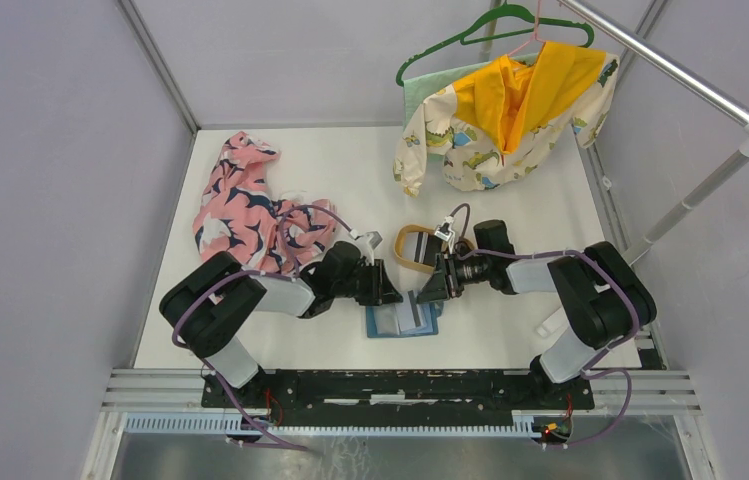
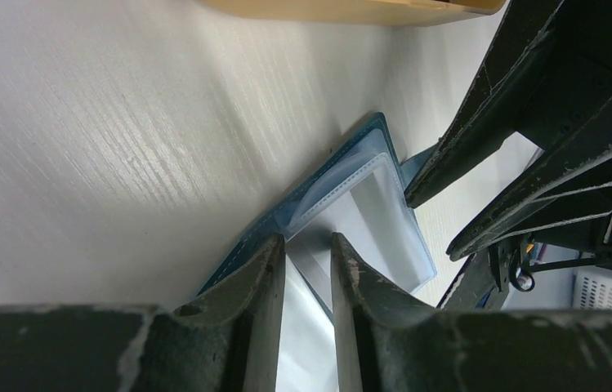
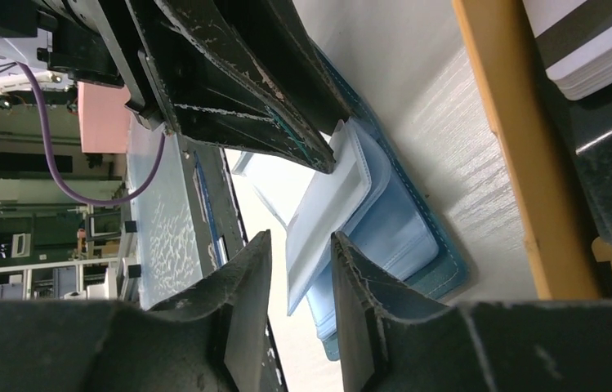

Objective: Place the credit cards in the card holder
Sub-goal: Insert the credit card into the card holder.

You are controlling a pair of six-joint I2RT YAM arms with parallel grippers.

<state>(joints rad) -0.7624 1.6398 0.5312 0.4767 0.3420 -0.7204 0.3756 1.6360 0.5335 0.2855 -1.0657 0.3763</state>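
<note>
The card holder [image 1: 400, 322] is lying open, low in the middle of the overhead view. The left gripper [image 2: 309, 241] is hovering at its clear pocket with jaws narrowly apart; I cannot tell if they are nipping it. The right gripper [image 3: 302, 238] is showing spread, empty jaws. The other credit cards [image 3: 592, 49] are waiting in the tray [image 3: 515, 163], upper right. I'd be working the dark-striped card at the holder into its pocket.

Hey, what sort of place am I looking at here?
Probably a robotics lab test cell: a left arm and right arm bolted at a white table, plain grey panels around it, and staged props like a clothes rail.
</note>
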